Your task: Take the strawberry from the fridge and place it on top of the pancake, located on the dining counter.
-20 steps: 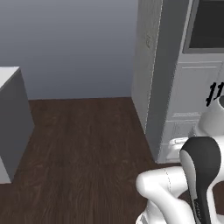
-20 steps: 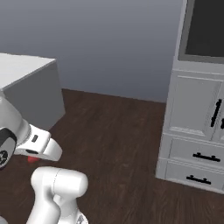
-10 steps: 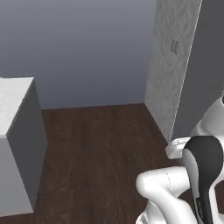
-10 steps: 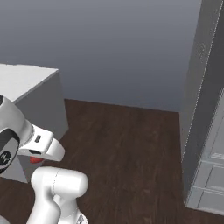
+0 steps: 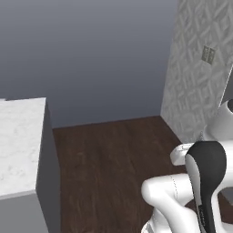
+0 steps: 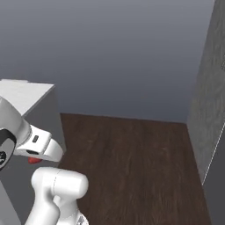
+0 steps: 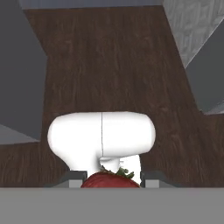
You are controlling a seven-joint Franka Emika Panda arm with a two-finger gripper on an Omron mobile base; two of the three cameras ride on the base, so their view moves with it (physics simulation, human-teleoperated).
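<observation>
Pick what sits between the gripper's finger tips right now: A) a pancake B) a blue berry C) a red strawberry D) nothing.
C: in the hand view the red strawberry with green leaves sits at the gripper, above the dark wood floor.

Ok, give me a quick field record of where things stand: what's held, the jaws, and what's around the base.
held: strawberry, red with green leaves, between the jaws
jaws: shut on the strawberry
gripper: low beside the arm, over the floor
dining counter: white marble-look corner at left, pancake not in sight
floor: dark wood
wall: patterned grey, at right
</observation>
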